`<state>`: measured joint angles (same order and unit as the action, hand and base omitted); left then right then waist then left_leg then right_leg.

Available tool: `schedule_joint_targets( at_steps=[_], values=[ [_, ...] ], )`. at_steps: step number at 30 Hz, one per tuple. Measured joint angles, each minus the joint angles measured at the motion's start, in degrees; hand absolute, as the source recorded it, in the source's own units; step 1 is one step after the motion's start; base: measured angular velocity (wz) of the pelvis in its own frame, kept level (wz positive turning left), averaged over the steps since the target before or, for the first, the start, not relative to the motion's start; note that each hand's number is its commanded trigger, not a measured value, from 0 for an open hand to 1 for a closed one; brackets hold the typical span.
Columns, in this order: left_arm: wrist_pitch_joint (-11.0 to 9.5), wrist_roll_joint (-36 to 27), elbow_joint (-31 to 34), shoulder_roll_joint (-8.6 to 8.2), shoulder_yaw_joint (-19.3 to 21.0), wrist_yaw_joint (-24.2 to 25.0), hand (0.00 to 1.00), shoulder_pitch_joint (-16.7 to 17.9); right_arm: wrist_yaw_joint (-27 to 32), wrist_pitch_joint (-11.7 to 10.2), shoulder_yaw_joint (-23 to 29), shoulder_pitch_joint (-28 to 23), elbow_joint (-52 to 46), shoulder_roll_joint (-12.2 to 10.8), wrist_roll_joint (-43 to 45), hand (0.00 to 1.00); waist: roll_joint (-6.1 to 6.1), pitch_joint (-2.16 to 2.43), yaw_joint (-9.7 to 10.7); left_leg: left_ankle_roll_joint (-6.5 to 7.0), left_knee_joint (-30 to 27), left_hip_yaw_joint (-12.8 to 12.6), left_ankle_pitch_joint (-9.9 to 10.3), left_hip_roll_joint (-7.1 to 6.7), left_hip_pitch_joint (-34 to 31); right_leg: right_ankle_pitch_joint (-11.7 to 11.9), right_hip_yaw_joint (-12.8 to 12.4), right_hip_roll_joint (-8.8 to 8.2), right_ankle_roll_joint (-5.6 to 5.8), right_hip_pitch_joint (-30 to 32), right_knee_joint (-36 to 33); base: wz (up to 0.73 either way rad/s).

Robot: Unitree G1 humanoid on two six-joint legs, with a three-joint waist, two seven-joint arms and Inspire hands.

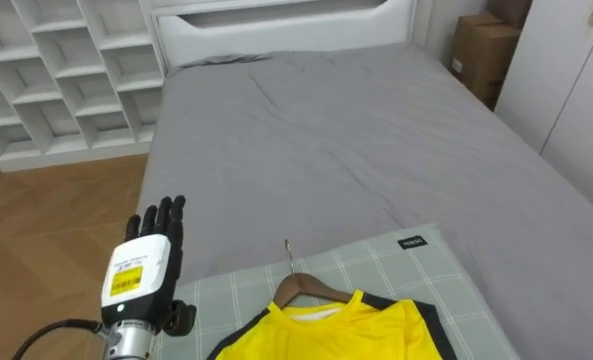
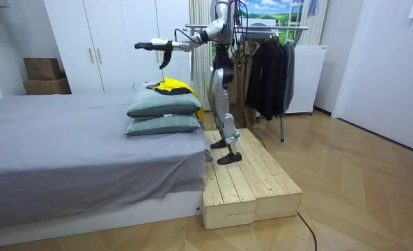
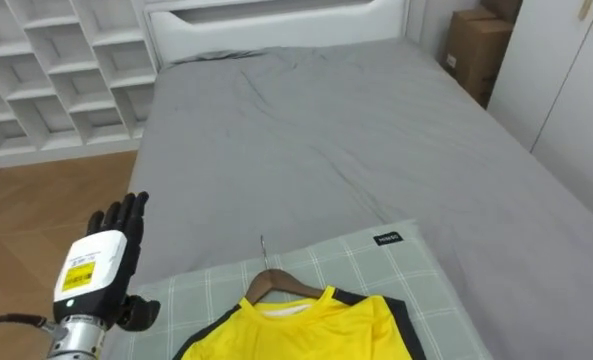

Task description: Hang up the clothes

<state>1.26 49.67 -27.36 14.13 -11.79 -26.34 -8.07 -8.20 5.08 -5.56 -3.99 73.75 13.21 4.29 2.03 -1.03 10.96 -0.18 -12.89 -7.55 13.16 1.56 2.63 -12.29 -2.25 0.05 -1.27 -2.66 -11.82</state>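
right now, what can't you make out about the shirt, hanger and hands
shirt: lower part cut off by the eye views' bottom edge
hanger: arms hidden inside the shirt; hook and neck show
left hand: seen from the back, palm hidden
right hand: maybe the dark shape under the left arm, room view; too small to read
rack: rail partly behind robot and dark clothes, room view; free space unclear

1 yellow shirt (image 1: 341,330), 1 hanger (image 1: 298,285), 2 pillows (image 2: 163,104), 1 bed (image 1: 356,140)
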Motion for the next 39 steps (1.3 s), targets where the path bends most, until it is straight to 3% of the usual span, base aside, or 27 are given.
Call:
schedule_joint_targets(
  at_steps=[7, 16, 21, 27, 35, 37, 39],
  values=[
    [0.0, 0.0, -7.0, -1.32, -0.3, 0.5, 0.00, -4.5, 0.1, -0.2, 0.1, 2.1, -1.5, -0.1, -0.5, 0.00, 0.23, 0.18, 0.0, 0.12, -0.6, -0.1, -0.1, 0.06, -2.2, 0.1, 0.1, -0.01, 0.12, 2.9, -1.9, -0.02],
    [-2.4, -0.8, -17.0, -0.23, -0.1, -0.4, 0.00, -13.4, 1.9, -2.8, -0.1, 4.8, -2.5, 0.0, -7.1, 0.00, 0.89, 0.25, -0.2, 0.14, -1.8, -0.4, -0.1, 0.24, -6.0, 0.6, -0.2, 0.04, 0.33, 6.1, -2.4, -0.01],
    [-5.0, -6.6, -24.1, -0.09, 0.4, -2.1, 0.00, -20.2, 2.5, -4.8, -2.3, 7.0, -2.3, -0.1, -9.6, 0.00, 1.11, -0.38, 0.1, 0.36, -2.8, -0.4, -0.2, 0.36, -8.9, 0.7, -0.2, 0.07, 0.32, 9.0, -3.4, 0.00],
    [-6.8, -10.7, -26.4, 0.11, 0.4, -1.9, 0.00, -22.2, 2.5, -5.9, -5.1, 8.8, -2.3, -0.1, -11.1, 0.00, 0.38, -1.29, 0.5, 0.36, -5.3, -0.8, -0.2, 0.77, -14.2, 0.7, 0.0, 0.16, 0.32, 14.6, -6.3, -0.02],
    [-7.1, -15.1, -30.9, -0.03, 0.3, 0.1, 0.00, -24.6, 5.3, -6.5, -7.2, 11.2, -1.9, -1.8, -14.0, 0.00, -0.76, -2.35, 1.9, 0.40, -9.4, -0.5, -0.2, 0.96, -20.5, 0.7, 0.9, 0.02, 0.32, 20.8, -10.0, 0.01],
    [-7.3, -16.7, -31.7, 0.14, 0.3, 0.6, 0.00, -25.8, 5.6, -6.5, -7.3, 11.9, -1.9, -2.3, -14.0, 0.00, -0.93, -2.70, 2.6, 0.44, -10.2, -0.2, -0.2, 0.97, -21.9, 0.7, 1.1, 0.01, 0.32, 22.1, -10.9, 0.06],
    [-7.9, -18.5, -32.7, 0.13, 0.2, 1.1, 0.00, -27.1, 5.6, -6.6, -7.7, 13.1, -1.9, -2.4, -14.0, 0.00, -1.03, -3.40, 3.0, 0.59, -11.0, -0.2, -0.3, 0.97, -22.8, 0.7, 1.0, -0.04, 0.31, 23.2, -12.1, 0.00]
  ],
)
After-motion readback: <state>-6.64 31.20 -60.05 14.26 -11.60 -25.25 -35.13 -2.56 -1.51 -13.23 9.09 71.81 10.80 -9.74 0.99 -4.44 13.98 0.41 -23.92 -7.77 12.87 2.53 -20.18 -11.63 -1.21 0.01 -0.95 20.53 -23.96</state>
